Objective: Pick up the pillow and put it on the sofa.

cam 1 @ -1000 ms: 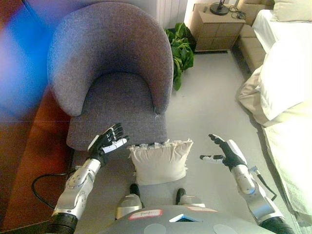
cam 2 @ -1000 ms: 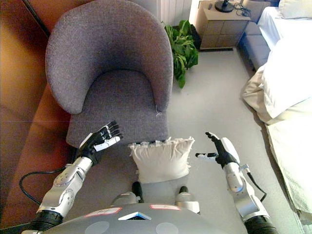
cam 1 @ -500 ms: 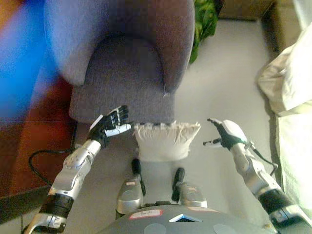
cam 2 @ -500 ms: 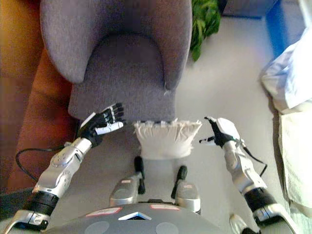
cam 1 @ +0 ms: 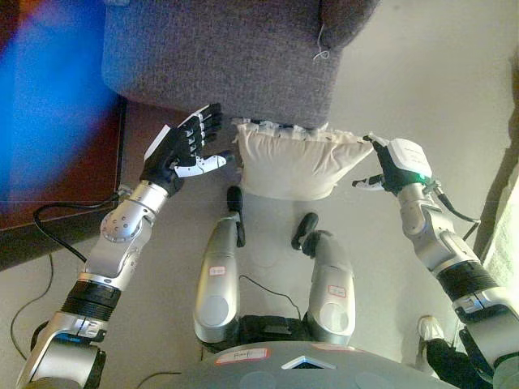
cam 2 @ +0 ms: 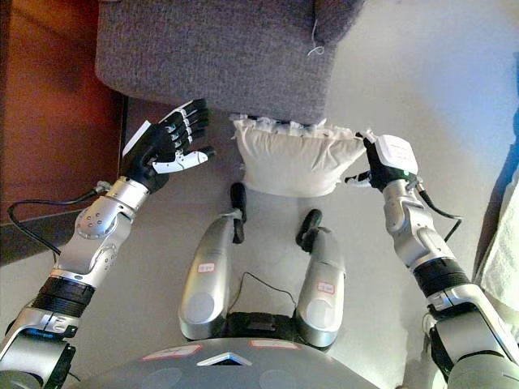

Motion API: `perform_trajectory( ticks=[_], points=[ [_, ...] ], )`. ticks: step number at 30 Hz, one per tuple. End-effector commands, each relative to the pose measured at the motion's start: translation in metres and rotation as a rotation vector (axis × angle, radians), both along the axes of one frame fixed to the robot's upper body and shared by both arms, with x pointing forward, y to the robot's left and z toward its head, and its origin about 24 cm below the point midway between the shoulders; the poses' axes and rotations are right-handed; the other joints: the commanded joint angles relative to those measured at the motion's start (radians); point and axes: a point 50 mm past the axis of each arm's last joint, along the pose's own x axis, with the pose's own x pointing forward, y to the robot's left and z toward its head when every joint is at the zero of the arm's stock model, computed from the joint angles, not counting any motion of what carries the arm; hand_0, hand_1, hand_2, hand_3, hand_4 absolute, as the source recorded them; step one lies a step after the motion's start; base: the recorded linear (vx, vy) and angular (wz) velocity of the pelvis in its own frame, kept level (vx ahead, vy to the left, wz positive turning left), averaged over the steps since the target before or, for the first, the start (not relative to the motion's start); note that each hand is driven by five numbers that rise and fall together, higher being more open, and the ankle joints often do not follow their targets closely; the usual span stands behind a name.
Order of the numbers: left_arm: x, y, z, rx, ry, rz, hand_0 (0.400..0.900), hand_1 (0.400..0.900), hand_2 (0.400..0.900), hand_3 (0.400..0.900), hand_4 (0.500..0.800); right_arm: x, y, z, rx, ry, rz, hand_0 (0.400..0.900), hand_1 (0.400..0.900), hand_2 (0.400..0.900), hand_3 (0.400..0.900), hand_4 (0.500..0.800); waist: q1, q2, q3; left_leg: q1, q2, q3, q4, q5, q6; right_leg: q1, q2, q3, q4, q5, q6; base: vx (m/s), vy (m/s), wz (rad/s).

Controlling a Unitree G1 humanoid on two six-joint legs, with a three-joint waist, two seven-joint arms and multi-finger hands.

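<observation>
A cream pillow (cam 1: 296, 160) with a fringed top edge stands on the grey floor against the front of the grey sofa chair (cam 1: 219, 57). My left hand (cam 1: 182, 151) is open just left of the pillow, palm turned toward it, with a small gap between them. At the pillow's right corner my right hand (cam 1: 395, 164) is open, its fingers reaching the corner. In the right eye view the pillow (cam 2: 296, 156) sits between the left hand (cam 2: 166, 146) and the right hand (cam 2: 383, 162).
The chair's seat fills the top of the view, right behind the pillow. A dark red-brown wooden surface (cam 2: 49, 121) lies to the left. Pale bedding (cam 1: 503, 235) shows at the right edge.
The camera has tilted down, so the chair now fills only the top. Both hands have closed in on the pillow's sides; the right hand now reaches its corner.
</observation>
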Motion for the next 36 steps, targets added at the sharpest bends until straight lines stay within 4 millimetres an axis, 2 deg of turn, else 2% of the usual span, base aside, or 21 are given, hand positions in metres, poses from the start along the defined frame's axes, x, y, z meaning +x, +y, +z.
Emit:
perform_trajectory(
  ticks=[1,12,21,31,36],
  points=[
    [-0.003,-0.021,0.033,-0.051,-0.213,-0.102,0.9,0.9,0.9,0.9,0.8,0.011,-0.017,0.042,-0.136,-0.191,-0.051,0.9,0.9,0.9,0.9,0.8,0.007,0.036,-0.035,-0.02,0.052,-0.047,0.147,-0.173,-0.05,-0.061,-0.033,0.04,0.114,-0.02,0.036,-0.08,-0.03,0.16],
    [-0.008,-0.021,0.035,-0.047,-0.216,-0.134,0.9,0.9,0.9,0.9,0.8,0.014,-0.029,0.06,-0.229,-0.271,-0.107,0.9,0.9,0.9,0.9,0.8,0.014,0.081,0.003,-0.174,0.041,-0.062,0.385,-0.252,-0.031,-0.244,-0.067,0.072,0.406,-0.129,0.01,-0.02,-0.054,0.16],
    [-0.011,-0.019,0.036,-0.038,-0.204,-0.168,0.9,0.9,0.9,0.9,0.8,0.02,-0.035,0.069,-0.241,-0.252,-0.115,0.9,0.9,0.9,0.9,0.8,0.025,0.101,0.019,-0.276,0.031,-0.072,0.55,-0.287,-0.022,-0.349,-0.089,0.078,0.582,-0.188,0.011,0.0,-0.066,0.12],
    [-0.012,-0.016,0.043,-0.043,-0.197,-0.197,0.9,0.9,0.9,0.9,0.8,0.035,-0.049,0.095,-0.283,-0.258,-0.155,0.9,0.9,0.9,0.9,0.8,0.047,0.128,0.023,-0.399,0.014,-0.086,0.716,-0.325,-0.018,-0.469,-0.12,0.109,0.734,-0.228,0.021,-0.01,-0.027,0.08],
    [-0.013,-0.017,0.046,-0.044,-0.198,-0.217,0.9,0.9,0.9,0.9,0.8,0.042,-0.056,0.114,-0.331,-0.309,-0.21,0.9,0.9,0.9,0.9,0.8,0.061,0.142,0.027,-0.436,0.008,-0.083,0.765,-0.337,-0.021,-0.498,-0.133,0.119,0.779,-0.241,0.025,-0.01,-0.007,0.08]
  ],
)
